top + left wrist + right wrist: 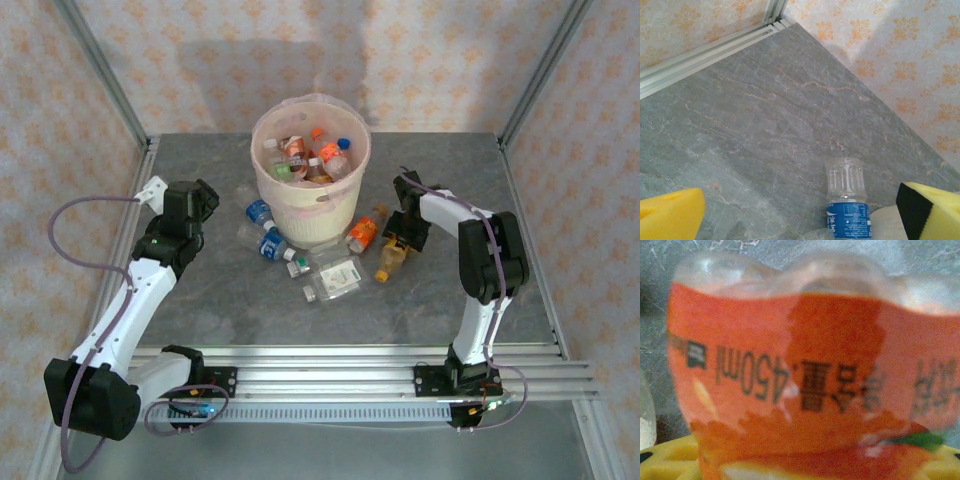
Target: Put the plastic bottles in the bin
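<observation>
Right end effector [401,243] is down over an orange-labelled bottle [391,259] lying near-to-far, right of the cream bin [305,222], nearer than the left end effector [205,200]. Left wrist: yellow foam pads [670,215] spread wide, empty; a clear ribbed blue-labelled bottle [847,200] lies ahead on the stone-look counter [765,125]. Right wrist: the glossy orange-labelled bottle [805,375] sits between the pads; clamped or not, I cannot tell.

The orange bottle [815,380] carries "450ml", printed upside down on its label beside dark Chinese characters. The clear bottle [845,185] has a blue label with white characters, cut off and unreadable.
</observation>
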`<action>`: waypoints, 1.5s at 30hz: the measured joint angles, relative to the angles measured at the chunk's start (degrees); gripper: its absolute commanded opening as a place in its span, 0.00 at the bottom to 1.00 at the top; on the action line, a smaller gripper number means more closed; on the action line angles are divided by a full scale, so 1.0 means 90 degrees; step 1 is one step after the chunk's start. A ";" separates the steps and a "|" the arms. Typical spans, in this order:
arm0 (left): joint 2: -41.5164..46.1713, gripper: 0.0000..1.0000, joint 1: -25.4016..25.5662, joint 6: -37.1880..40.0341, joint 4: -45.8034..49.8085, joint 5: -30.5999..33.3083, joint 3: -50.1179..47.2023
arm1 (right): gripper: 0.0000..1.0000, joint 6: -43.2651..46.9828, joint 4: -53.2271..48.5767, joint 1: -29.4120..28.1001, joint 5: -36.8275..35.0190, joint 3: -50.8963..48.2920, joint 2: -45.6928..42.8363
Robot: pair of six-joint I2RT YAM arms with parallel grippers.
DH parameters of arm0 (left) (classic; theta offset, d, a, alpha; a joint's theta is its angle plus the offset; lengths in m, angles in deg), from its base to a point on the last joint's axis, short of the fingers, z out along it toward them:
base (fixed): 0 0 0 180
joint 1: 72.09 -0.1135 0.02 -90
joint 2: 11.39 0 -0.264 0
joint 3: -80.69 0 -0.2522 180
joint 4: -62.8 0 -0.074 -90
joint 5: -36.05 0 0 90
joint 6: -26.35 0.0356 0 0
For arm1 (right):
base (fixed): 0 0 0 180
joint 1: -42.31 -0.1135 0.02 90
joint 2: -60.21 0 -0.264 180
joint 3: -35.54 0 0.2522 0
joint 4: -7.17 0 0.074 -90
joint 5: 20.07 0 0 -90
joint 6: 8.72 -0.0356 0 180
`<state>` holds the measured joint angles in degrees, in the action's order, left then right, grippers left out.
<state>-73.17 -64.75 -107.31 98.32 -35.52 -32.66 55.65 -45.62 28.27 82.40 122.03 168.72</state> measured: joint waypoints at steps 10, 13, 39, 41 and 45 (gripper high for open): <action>0.0000 1.00 0.0000 -0.0002 0.0010 0.0000 0.0000 | 0.50 0.0036 -0.0240 0.0000 -0.0245 0.0000 -0.0447; 0.0000 1.00 0.0000 -0.0002 0.0019 0.0000 0.0000 | 0.49 0.0066 -0.0474 0.0000 -0.0338 0.0015 -0.1032; 0.0002 1.00 0.0000 -0.0005 0.0015 -0.0027 0.0000 | 0.43 0.0080 -0.0976 -0.0850 0.1311 0.4983 -0.1831; 0.0002 1.00 0.0000 -0.0005 0.0015 -0.0027 0.0000 | 0.43 0.0053 -0.0959 -0.0947 0.1382 0.5527 -0.1409; 0.0019 1.00 0.0000 -0.0002 0.0015 -0.0027 0.0000 | 0.42 -0.0017 -0.1090 -0.1183 0.1406 0.6858 -0.0333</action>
<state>-72.99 -64.75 -107.33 98.45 -35.76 -32.66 55.50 -55.43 17.63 95.06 183.76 165.72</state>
